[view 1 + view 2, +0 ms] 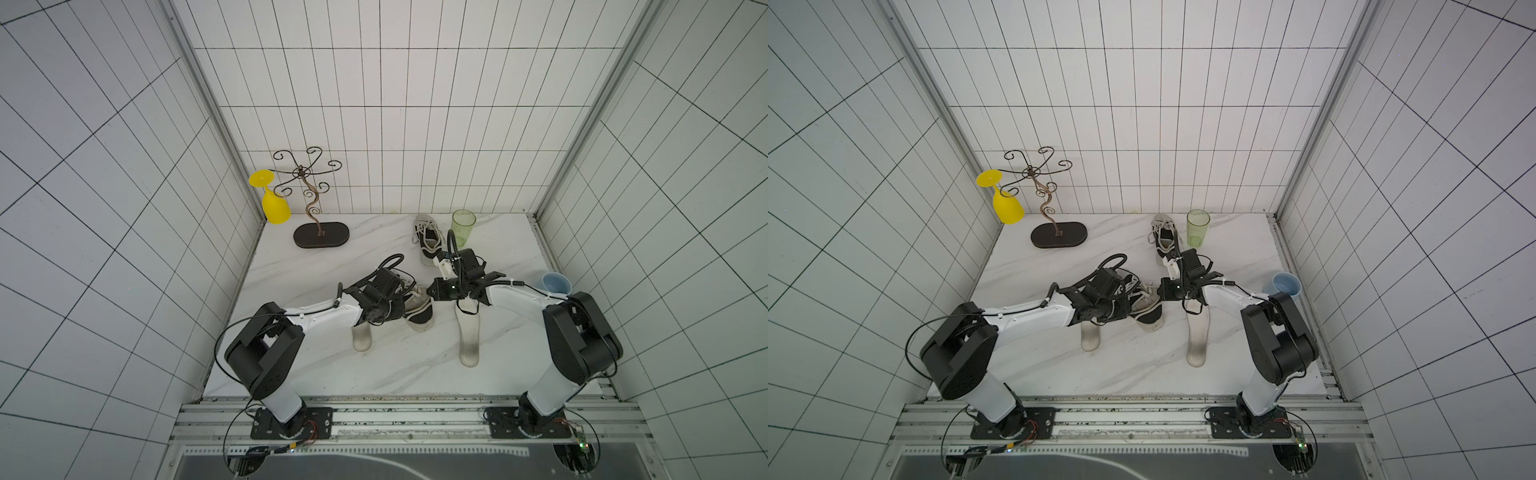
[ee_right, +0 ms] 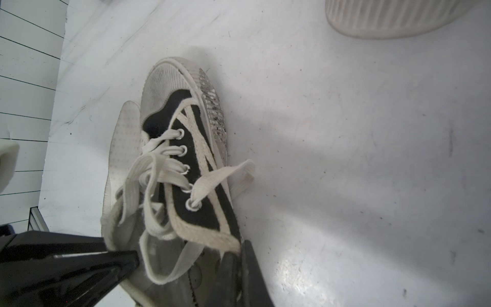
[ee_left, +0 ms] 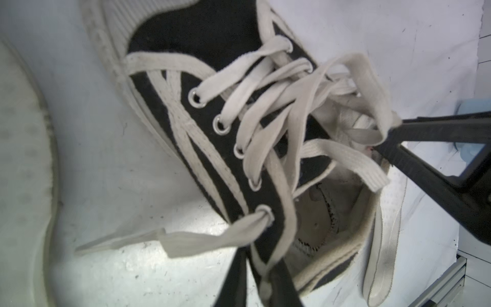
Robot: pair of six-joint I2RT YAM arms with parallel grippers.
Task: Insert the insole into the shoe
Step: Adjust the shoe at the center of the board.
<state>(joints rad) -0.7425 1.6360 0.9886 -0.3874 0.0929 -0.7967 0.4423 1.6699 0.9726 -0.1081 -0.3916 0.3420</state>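
Note:
A black canvas shoe with white laces lies mid-table, toe toward the back wall. My left gripper is shut on the shoe's collar edge on one side. My right gripper is shut on the opposite collar edge, so the opening sits between them. In both top views the grippers meet over the shoe. One white insole lies flat a short way right of the shoe. Another insole lies left of it, partly under my left wrist.
A second shoe and a green cup stand at the back. A blue cup lies by the right rail. At the back left, a yellow glass hangs on a wire stand. Tiled walls enclose three sides.

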